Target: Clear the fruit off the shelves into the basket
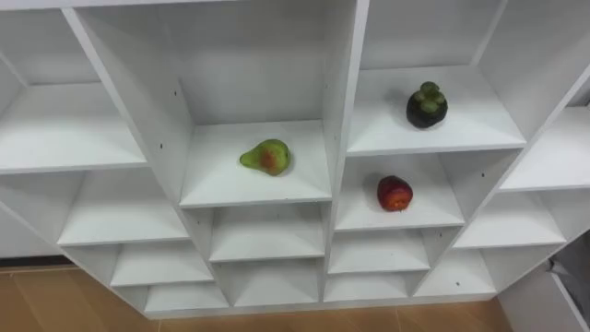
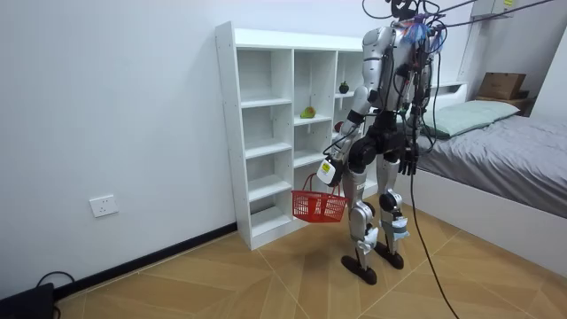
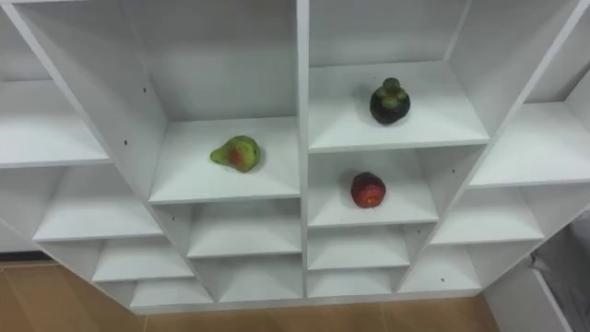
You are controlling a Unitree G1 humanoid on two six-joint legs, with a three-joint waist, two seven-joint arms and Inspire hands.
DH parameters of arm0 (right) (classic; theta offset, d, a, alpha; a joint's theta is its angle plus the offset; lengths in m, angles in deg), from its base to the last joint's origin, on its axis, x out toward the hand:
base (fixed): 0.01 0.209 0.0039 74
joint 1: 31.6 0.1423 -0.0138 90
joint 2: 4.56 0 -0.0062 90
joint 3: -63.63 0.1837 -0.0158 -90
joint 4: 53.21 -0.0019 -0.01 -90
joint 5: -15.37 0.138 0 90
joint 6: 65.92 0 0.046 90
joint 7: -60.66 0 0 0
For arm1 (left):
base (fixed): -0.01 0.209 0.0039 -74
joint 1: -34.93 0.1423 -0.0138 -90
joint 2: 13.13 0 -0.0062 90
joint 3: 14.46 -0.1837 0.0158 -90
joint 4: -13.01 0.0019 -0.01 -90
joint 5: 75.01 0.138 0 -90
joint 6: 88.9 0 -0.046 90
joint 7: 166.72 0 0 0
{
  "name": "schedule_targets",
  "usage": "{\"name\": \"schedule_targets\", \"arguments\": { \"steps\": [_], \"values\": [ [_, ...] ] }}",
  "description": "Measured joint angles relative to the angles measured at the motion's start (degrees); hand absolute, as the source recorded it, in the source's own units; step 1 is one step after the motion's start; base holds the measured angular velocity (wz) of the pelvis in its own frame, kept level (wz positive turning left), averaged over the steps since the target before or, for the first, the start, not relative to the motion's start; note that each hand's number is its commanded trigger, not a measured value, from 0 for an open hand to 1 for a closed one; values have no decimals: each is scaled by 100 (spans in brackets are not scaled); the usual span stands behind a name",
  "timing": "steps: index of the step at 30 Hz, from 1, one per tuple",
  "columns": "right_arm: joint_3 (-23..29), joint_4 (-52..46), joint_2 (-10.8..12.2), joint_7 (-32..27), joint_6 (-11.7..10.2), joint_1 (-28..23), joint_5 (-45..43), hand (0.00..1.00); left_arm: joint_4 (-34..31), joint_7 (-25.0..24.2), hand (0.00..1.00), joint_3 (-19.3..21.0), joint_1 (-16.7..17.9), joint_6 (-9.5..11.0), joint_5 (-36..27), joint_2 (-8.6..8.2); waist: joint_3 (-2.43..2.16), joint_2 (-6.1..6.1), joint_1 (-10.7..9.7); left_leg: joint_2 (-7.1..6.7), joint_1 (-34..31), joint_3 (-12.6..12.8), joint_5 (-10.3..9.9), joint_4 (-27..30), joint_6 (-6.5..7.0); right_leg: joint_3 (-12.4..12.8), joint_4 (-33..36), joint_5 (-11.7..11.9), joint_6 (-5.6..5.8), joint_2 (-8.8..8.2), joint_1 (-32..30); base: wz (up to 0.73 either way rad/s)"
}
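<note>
Closet (image 1: 343, 138) shelves hold one green-red pear (image 1: 266, 157), one dark mangosteen (image 1: 427, 106) at its 2 o'clock and one red apple (image 1: 395, 194) at 4, while the left hand (image 2: 330, 170) clamps its fingers on one red basket (image 2: 319, 206) and the right hand (image 2: 409, 164) fingers are wide open.

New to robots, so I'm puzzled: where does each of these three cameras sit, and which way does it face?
Left eye view: on the robot's head, looking down into the white closet at pear, mangosteen and red fruit.
Right eye view: same head, slightly aside, same fruits.
Room view: off in the room, sees the whole robot facing the closet, left hand holding a red basket, right hand hanging.
</note>
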Motion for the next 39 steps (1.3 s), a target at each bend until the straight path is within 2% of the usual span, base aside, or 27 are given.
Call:
{"name": "schedule_targets", "arguments": {
  "steps": [9,19,31,39],
  "values": [
    [-3,-69,0,-91,17,-11,6,0,-5,34,100,1,16,3,-10,-4,-1,-1,0,5,13,52,0,-1,0,57,60,1,-3,4,-24,-2],
    [-20,-120,-2,-177,-17,-98,18,0,-4,248,100,-2,52,19,-9,-10,-12,-23,4,5,5,47,0,13,0,6,61,1,-3,1,-20,0],
    [-4,-235,0,-391,-56,-148,-147,0,-4,243,100,13,39,97,-15,-45,-29,-55,4,0,13,60,0,13,0,61,39,-1,0,0,-37,0],
    [0,-235,0,-424,-91,-123,-194,0,-4,244,100,15,48,100,-242,-101,-31,-57,20,-2,19,80,1,18,1,82,37,-2,0,-2,-37,0]
  ]
}}
